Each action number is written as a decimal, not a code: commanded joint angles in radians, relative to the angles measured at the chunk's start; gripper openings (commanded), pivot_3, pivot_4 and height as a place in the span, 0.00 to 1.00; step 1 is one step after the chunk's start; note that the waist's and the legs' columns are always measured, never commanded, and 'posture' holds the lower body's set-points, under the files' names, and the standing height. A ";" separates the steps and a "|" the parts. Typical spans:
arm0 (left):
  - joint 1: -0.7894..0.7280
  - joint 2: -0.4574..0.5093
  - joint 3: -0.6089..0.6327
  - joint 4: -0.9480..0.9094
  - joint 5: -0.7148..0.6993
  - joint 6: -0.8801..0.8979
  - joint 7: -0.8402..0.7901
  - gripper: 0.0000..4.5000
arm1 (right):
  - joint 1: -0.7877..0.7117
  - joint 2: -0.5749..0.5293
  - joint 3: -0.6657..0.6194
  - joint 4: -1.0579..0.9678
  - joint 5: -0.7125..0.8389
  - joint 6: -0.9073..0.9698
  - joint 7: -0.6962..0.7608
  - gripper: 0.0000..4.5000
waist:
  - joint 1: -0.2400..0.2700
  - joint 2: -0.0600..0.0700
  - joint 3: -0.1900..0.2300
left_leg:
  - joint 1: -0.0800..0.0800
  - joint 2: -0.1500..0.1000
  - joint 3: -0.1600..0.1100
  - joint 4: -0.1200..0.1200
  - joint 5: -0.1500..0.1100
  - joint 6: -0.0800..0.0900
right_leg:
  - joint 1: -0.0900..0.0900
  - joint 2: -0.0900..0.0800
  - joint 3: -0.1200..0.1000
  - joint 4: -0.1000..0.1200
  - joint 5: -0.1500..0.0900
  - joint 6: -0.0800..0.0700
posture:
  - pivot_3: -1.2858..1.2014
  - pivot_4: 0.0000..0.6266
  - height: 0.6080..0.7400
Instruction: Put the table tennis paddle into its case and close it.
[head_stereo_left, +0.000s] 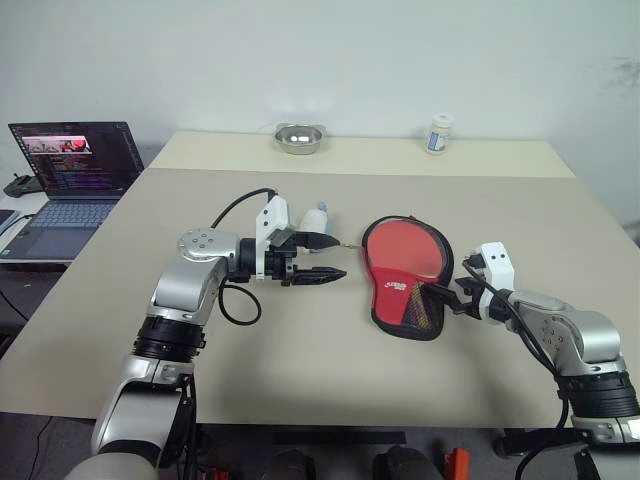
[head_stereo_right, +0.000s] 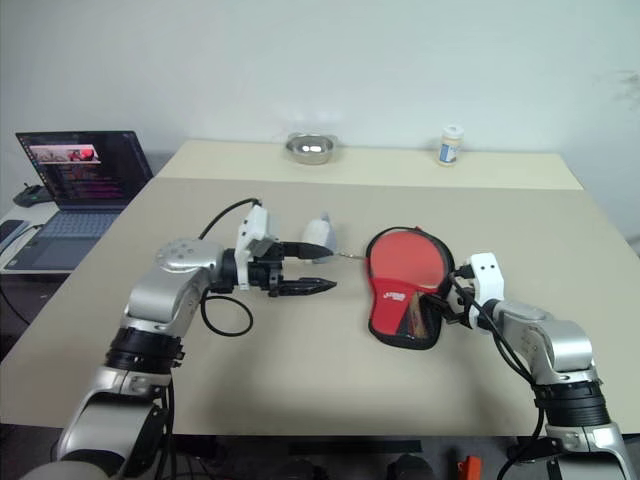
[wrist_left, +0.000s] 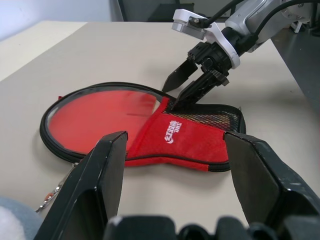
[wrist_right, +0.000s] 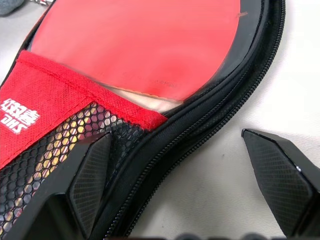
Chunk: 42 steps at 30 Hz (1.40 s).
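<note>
The case (head_stereo_left: 403, 296) lies at table centre-right, red logo and mesh side up, its zip undone around the round end. Inside it rests the table tennis paddle (head_stereo_left: 405, 250); its red face shows, while the handle shows through the black mesh. My right gripper (head_stereo_left: 447, 297) is open at the case's right edge, one finger (wrist_right: 92, 175) over the mesh pocket (wrist_right: 45, 150) and the other (wrist_right: 280, 170) above bare table. A short way left of the case, my left gripper (head_stereo_left: 340, 257) hangs open, pointing at it with nothing between its fingers (wrist_left: 260, 175).
A white object (head_stereo_left: 316, 218) lies just behind the left gripper. A steel bowl (head_stereo_left: 298, 137) and a small bottle (head_stereo_left: 437, 133) stand on the far table. A laptop (head_stereo_left: 70, 175) sits on a side desk at the left.
</note>
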 joint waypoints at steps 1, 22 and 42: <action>-0.001 0.013 0.012 -0.043 -0.024 0.004 0.009 0.74 | 0.007 -0.008 -0.009 -0.048 -0.019 0.010 0.009 0.99 | 0.000 0.000 0.000 | 0.000 0.000 0.000 0.000 0.000 0.000 | 0.000 0.000 0.000 0.000 0.000 0.000 | 0.52 0.24 1.00; 0.037 0.076 -0.020 -0.055 -0.018 -0.016 -0.039 0.74 | -0.086 0.111 -0.019 0.086 -0.003 0.080 0.094 0.03 | -0.028 0.000 0.000 | 0.006 0.001 0.001 -0.001 0.000 0.000 | 0.003 0.002 0.003 0.001 0.002 -0.003 | 0.52 0.24 1.00; 0.173 0.174 -0.051 -0.162 -0.036 -0.003 -0.133 0.74 | 0.061 0.244 -0.031 -0.415 0.152 0.418 0.020 0.00 | -0.027 0.000 0.000 | 0.004 0.010 0.006 -0.002 0.000 -0.001 | 0.000 0.004 0.004 0.000 0.001 -0.003 | 0.52 0.24 1.00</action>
